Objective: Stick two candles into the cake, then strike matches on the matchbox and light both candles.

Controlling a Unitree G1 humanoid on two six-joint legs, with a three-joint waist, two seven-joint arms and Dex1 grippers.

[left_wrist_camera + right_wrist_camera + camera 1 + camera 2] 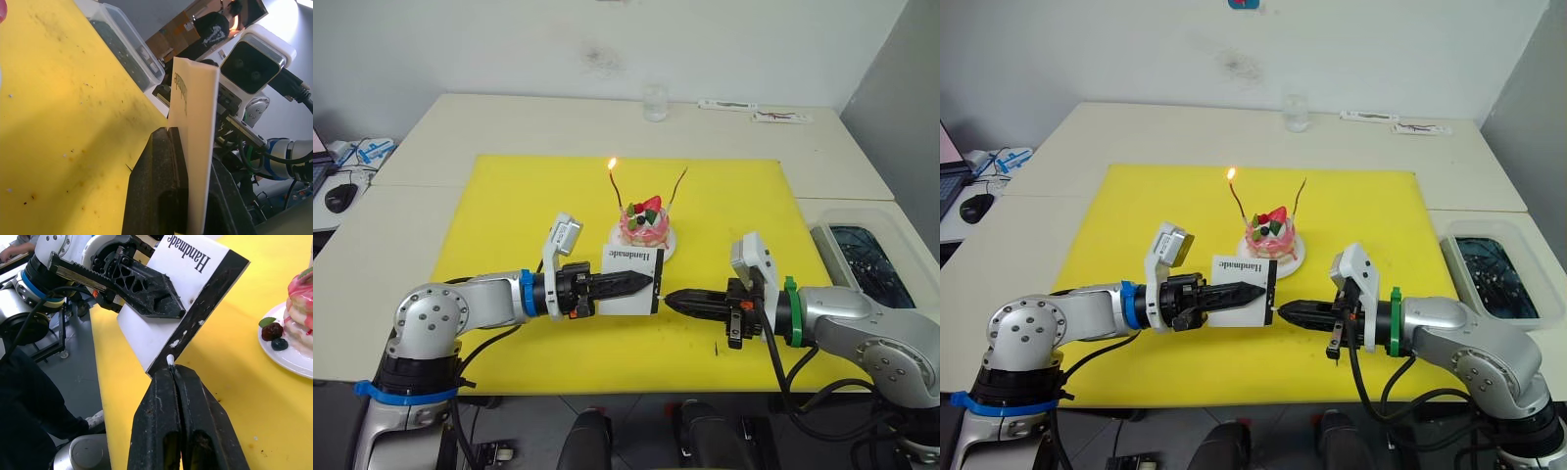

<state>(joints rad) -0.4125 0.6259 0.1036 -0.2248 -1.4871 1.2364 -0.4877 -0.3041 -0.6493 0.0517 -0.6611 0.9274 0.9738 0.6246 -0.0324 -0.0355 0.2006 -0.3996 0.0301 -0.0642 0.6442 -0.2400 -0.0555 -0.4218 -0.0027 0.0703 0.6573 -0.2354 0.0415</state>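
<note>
1. Cake point(644, 223) on its small white plate point(668, 247) is my landmark; it sits near the middle of the yellow mat point(509, 215) on the table point(509, 122).
2. Two candles stand in the cake: the one on my left point(615, 189) carries a small flame, the one on my right point(677, 186) is unlit.
3. I see the matchbox point(632, 278) lifted off the mat just in front of the cake, tilted, "Handmade" side facing the camera, black striking strip on its right edge.
4. My left gripper point(641, 283) is clamped on the matchbox from the left.
5. My right gripper point(171, 369) has its fingers pressed together on a match point(169, 359), whose white tip touches the striking strip.
6. One loose match point(716, 348) lies on the mat, in front of the cake and to its right.
</note>
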